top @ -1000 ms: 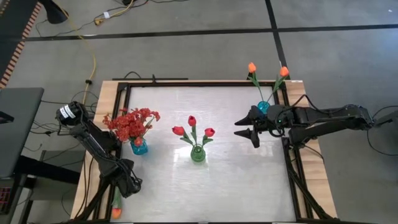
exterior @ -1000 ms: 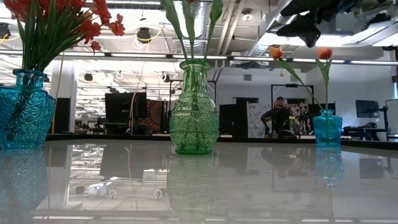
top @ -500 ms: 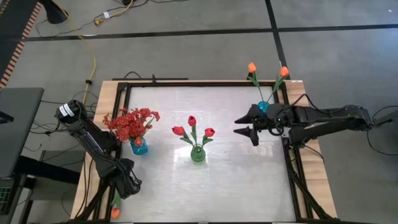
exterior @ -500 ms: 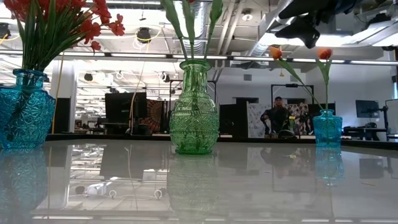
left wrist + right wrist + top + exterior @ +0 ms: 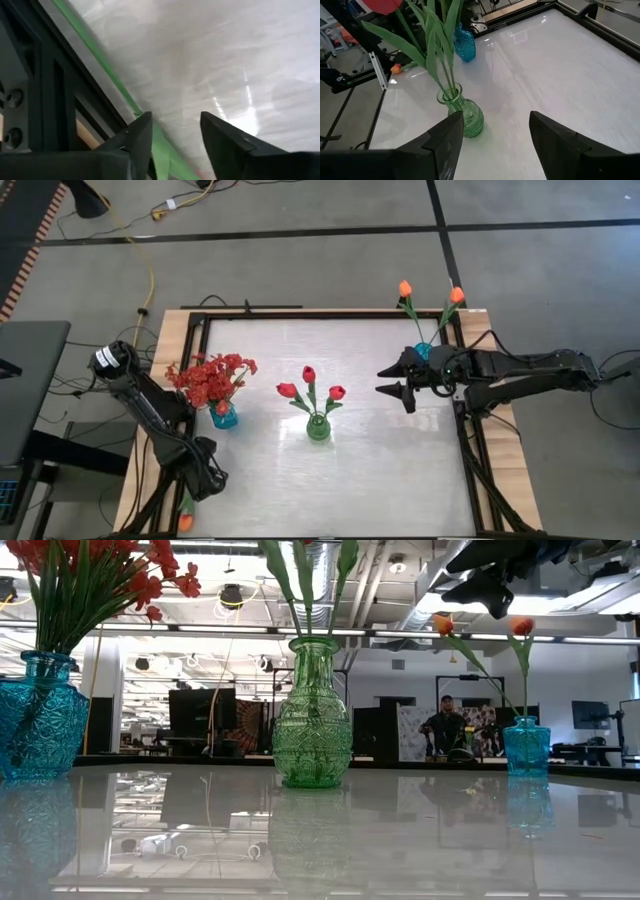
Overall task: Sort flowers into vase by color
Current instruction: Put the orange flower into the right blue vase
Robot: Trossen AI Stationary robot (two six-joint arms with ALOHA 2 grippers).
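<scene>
- One orange tulip [image 5: 187, 521] is left unsorted, lying at the near-left corner of the counter [image 5: 380, 470], its green stem [image 5: 100, 57] running along the black frame.
- Left gripper [image 5: 203, 480] is right over that stem. In the left wrist view the fingers [image 5: 142, 137] stand apart with the stem between them, not clamped. My read: about to grasp, pick not yet made.
- Green vase [image 5: 318, 427], mid counter: three red tulips [image 5: 309, 374] in it. Looks done.
- Left blue vase [image 5: 223, 416]: the bushy red spray [image 5: 210, 377] is in. Looks done.
- Right gripper [image 5: 392, 381] hovers above the counter at the right, between the green vase and the far vase, fingers open and empty. Waiting.
- Far-right blue vase [image 5: 424, 353]: two orange tulips [image 5: 405, 288] in it. The stray orange one likely belongs here, clear across the counter.
- Estimate: all sorted but one flower.
</scene>
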